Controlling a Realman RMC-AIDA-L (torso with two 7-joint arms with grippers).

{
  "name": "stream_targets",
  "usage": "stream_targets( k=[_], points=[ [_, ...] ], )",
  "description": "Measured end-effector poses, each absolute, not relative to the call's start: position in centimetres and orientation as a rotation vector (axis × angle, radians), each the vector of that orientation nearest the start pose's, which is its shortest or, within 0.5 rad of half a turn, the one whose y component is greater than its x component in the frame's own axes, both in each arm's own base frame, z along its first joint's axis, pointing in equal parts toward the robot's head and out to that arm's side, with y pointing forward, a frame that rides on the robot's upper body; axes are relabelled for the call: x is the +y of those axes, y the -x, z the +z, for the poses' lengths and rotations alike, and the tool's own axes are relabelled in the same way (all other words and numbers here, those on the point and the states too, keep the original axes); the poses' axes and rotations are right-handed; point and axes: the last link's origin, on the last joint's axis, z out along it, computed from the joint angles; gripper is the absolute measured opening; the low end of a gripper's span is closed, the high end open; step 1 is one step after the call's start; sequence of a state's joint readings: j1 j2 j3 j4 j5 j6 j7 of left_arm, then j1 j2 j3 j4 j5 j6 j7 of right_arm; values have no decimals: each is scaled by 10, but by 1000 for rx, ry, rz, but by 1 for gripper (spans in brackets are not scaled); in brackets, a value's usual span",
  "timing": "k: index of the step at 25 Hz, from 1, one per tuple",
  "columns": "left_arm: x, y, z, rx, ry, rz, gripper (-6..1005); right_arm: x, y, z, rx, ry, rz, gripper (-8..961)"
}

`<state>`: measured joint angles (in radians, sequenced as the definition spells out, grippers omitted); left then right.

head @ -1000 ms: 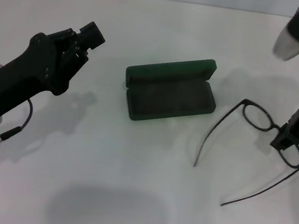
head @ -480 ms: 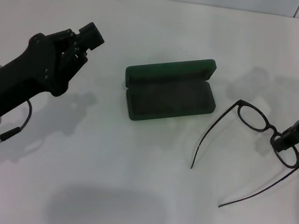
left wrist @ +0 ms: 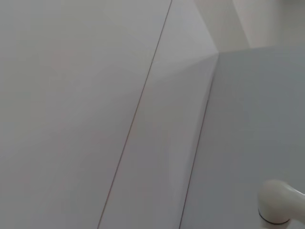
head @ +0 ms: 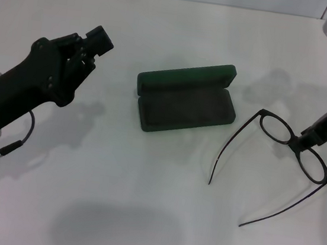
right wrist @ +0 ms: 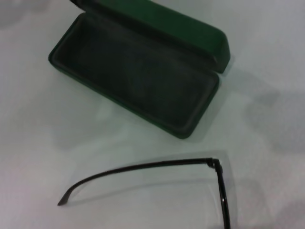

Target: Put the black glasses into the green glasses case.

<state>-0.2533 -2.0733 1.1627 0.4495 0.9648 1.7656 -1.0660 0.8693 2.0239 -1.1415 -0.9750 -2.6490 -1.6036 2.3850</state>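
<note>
The green glasses case (head: pixel 185 98) lies open at the table's middle, lid tipped back, its dark lining bare; the right wrist view shows it too (right wrist: pixel 138 71). To its right the black glasses (head: pixel 294 147) rest unfolded on the table, both temple arms pointing toward me. One temple arm and a frame corner of the glasses (right wrist: pixel 143 167) appear in the right wrist view. My right gripper (head: pixel 314 136) reaches in from the right edge, its tip at the bridge between the lenses. My left gripper (head: pixel 96 39) hangs parked above the table's left side, apart from both things.
White table all round. A black cable (head: pixel 12 143) hangs under the left arm. A tiled wall runs along the far edge. The left wrist view shows only pale wall panels and a white rounded part (left wrist: pixel 279 207).
The right gripper has slid up along the frame to the bridge. The glasses shifted a little to the left a second ago and have stayed put since. Left arm unmoved.
</note>
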Motion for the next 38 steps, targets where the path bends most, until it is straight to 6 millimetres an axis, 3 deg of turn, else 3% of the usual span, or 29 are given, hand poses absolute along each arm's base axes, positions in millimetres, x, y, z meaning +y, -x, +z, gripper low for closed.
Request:
stream_targets(
  k=[13,18,24,32,38],
  points=[
    [260,259,15,-500,2195,-1538,53,401,-180,-2,941,2675,-583,396],
    [259,260,15,-503,2193,-1534,52,400,-180,-2,959,2671,-585,290],
    [260,260,14,-506,2193,-1534,52,398,-182,-2,972,2671,-591,284],
    [259,262,11,-521,2187,-1528,51,398,-184,-1,959,2674,-591,114],
    [259,262,12,-523,2183,-1530,51,394,-182,6,923,2713,-487,82]
  ],
)
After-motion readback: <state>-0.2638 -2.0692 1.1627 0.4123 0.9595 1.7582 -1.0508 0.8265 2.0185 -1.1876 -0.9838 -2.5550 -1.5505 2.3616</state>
